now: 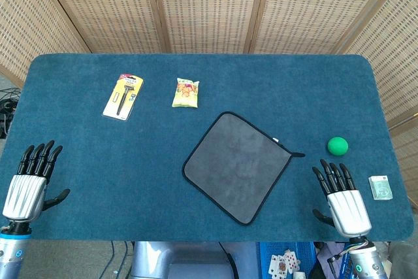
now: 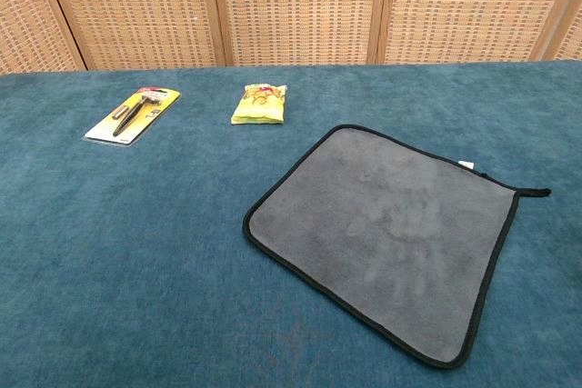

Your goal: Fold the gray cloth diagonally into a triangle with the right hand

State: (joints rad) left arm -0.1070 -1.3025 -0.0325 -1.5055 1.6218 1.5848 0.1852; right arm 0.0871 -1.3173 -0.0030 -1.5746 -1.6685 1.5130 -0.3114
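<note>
Gray cloth (image 1: 238, 166) lies flat and unfolded, turned like a diamond, mid-table (image 1: 130, 161) – no hand touching it. Right hand (image 1: 344, 200) hovers near its right corner, fingers apart, holding nothing; left hand (image 1: 29, 184) likewise at the table's far left edge. Green ball (image 1: 337, 146) and prob. a small box (image 1: 380, 187) sit by the right hand.

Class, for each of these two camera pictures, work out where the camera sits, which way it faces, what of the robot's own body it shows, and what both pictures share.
Head view: sits high, looks steeply down on the table; shows the left hand and right hand, both open, the right one nearer the gray cloth.
Chest view: sits lower, looks forward across the table to the wicker screen; no part of the robot shows.
Shared: the cloth, the snack packet and the razor pack.
</note>
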